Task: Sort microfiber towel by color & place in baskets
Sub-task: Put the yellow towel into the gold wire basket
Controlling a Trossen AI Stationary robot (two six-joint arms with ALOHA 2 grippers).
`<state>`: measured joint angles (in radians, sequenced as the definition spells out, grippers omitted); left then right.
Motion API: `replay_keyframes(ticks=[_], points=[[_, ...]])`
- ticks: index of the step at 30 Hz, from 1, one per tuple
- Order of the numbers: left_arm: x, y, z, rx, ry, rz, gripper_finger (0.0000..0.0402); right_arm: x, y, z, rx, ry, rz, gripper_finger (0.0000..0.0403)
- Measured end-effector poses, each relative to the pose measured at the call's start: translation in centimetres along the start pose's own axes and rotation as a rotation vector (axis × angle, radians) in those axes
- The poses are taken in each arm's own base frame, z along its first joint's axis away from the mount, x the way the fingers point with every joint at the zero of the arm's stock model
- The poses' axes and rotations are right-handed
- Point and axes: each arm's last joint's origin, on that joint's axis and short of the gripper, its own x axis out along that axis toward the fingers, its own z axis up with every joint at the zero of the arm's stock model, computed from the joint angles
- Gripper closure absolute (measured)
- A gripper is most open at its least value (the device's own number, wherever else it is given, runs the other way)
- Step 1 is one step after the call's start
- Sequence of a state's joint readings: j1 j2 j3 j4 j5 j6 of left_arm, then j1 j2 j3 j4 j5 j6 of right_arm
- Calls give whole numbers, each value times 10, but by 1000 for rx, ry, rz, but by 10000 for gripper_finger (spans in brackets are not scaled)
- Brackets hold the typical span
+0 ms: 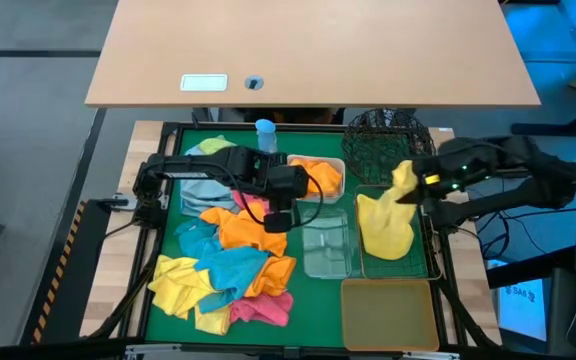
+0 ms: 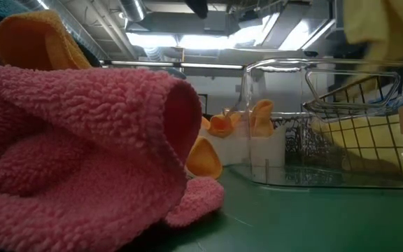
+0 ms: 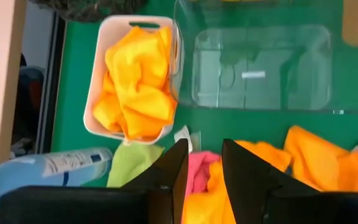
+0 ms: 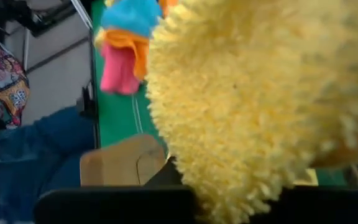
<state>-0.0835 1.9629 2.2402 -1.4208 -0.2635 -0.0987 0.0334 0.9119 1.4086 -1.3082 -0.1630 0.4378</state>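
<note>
The right gripper (image 1: 405, 183) has its fingers pinched on a yellow towel (image 1: 400, 177) above the rectangular wire basket (image 1: 431, 262), where another yellow towel (image 1: 384, 226) lies. The left gripper (image 3: 202, 163) hovers with fingers slightly spread over the orange towels (image 1: 236, 226) heaped on the green surface (image 1: 313, 300), beside the white tub (image 3: 97, 93) of orange cloths (image 3: 138, 81).

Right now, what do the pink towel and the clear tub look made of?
Pink towel: soft looped microfiber or terry by the look, matte, fuzzy nap showing. Clear tub: likely rigid transparent plastic, glossy; the green mat shows through it.
</note>
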Motion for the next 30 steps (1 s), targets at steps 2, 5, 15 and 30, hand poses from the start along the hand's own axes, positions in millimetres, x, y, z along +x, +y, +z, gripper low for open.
replay_keyframes(ticks=[2, 5, 15, 30], points=[[-1, -3, -2, 8, 14, -2, 312, -3, -4, -9, 17, 51, -20, 393], [-2, -9, -3, 24, 17, -9, 312, 4, -8, -16, 47, 86, -39, 386], [-10, -36, -8, 90, 9, -34, 312, 71, -34, -51, 237, 355, -115, 389], [-18, -56, -23, -33, 110, -40, 312, 126, -53, -79, 356, 569, -107, 339]])
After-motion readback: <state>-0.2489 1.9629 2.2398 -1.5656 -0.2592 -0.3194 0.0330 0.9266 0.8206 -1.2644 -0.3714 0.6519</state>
